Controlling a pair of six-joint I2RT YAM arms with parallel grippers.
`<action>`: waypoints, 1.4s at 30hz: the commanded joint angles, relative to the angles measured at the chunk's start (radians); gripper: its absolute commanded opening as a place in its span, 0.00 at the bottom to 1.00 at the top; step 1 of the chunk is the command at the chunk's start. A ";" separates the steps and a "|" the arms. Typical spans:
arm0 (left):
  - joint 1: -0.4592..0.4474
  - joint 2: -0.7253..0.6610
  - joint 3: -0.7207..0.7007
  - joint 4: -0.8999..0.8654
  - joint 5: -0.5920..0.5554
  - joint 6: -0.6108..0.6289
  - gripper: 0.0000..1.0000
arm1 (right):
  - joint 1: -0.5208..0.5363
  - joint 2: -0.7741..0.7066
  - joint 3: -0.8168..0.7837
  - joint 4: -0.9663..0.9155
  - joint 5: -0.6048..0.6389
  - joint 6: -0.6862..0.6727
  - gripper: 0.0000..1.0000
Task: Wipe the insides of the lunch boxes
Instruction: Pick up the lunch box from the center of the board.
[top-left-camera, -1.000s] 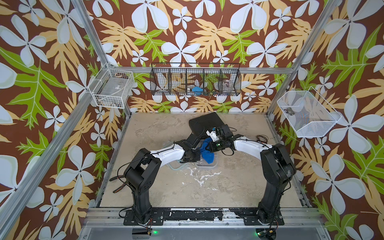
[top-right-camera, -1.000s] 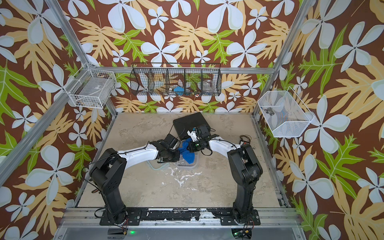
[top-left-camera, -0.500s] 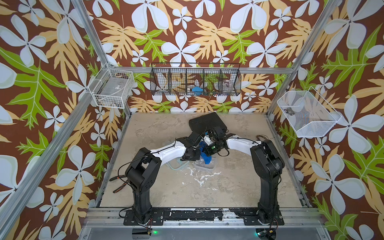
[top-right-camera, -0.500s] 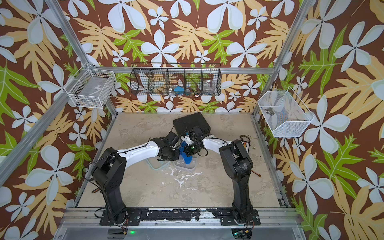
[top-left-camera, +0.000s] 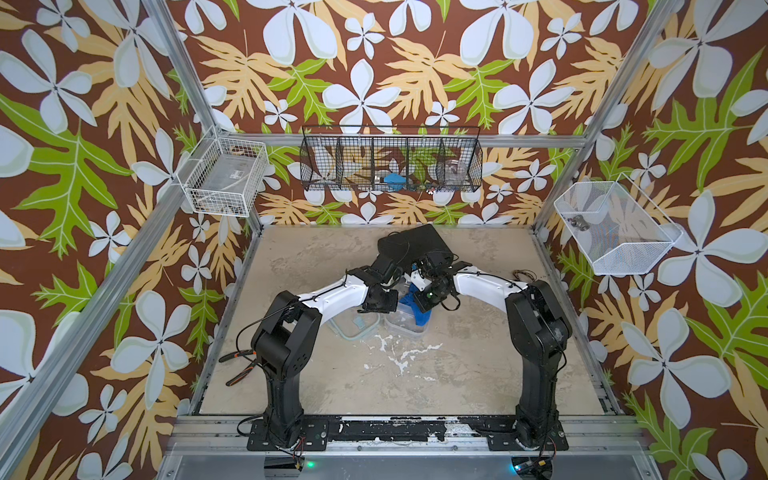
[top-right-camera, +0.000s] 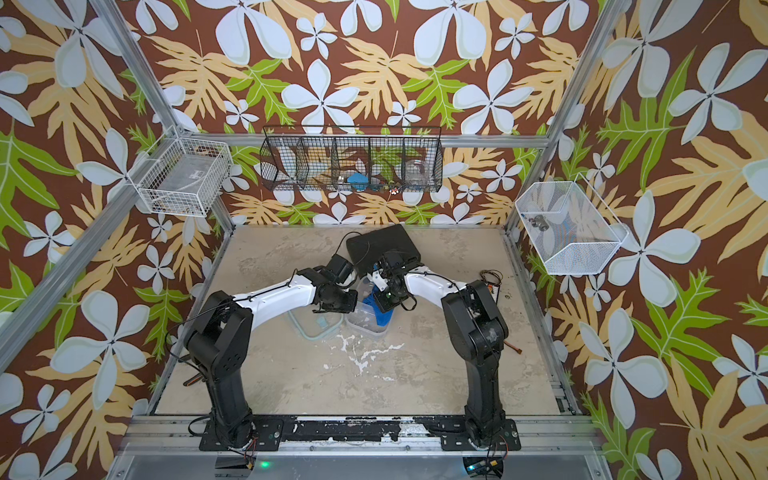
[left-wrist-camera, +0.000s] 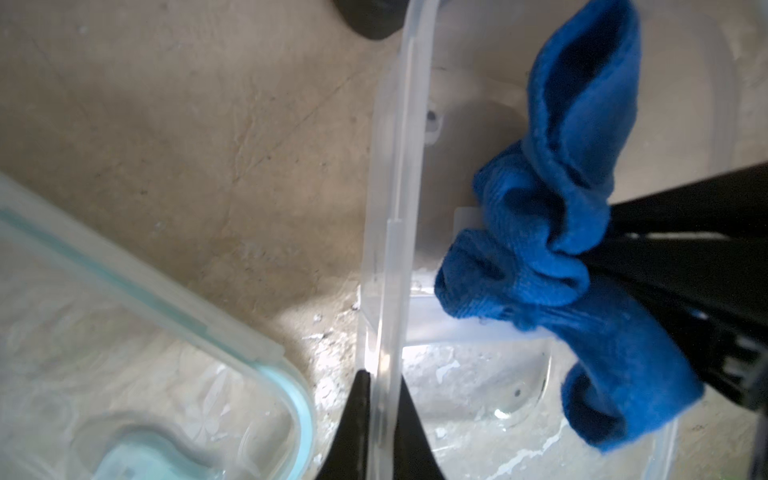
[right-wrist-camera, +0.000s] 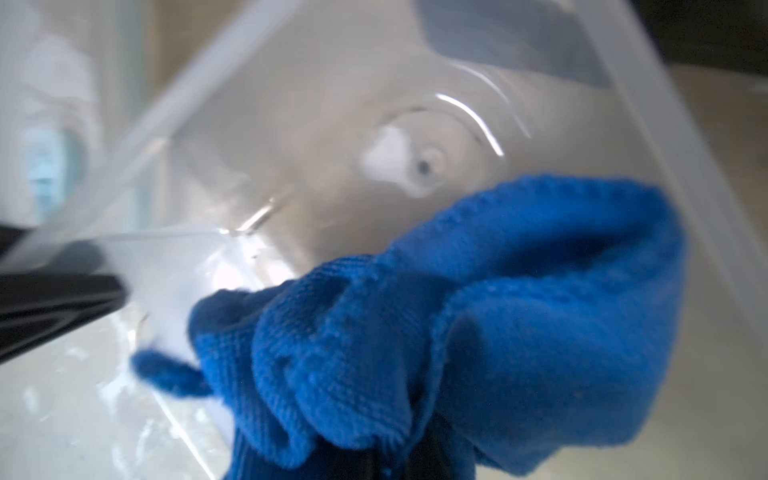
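Left gripper (left-wrist-camera: 380, 419): closed on the side wall of the clear tub (left-wrist-camera: 390, 208), one finger outside, one inside.
Right gripper (left-wrist-camera: 611, 245): clamped on a bunched blue cloth (left-wrist-camera: 557, 216), reaching into the tub.
Cloth: hanging inside the tub; contact with the floor unclear.
Tub: upright and open, mid-table between both arms.
Lid (left-wrist-camera: 291, 399): flat just beside the tub on the left arm's side, not touching.
Black case (top-left-camera: 413, 245): just behind the tub.
Table (top-left-camera: 457, 374): white flecks in front of the tub.

The tub (left-wrist-camera: 390, 208) is glossy clear plastic, the cloth (left-wrist-camera: 552, 232) nubby, the tabletop (left-wrist-camera: 187, 145) rough, matt.
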 joint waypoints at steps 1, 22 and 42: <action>0.019 -0.022 -0.009 0.130 -0.107 -0.057 0.00 | -0.040 0.053 0.014 -0.310 0.290 -0.010 0.00; -0.055 -0.135 -0.204 0.296 0.091 -0.036 0.00 | -0.105 0.153 0.243 -0.019 0.353 0.258 0.00; -0.081 -0.081 -0.161 0.315 0.151 -0.011 0.00 | -0.027 0.180 0.146 0.355 -0.233 0.477 0.00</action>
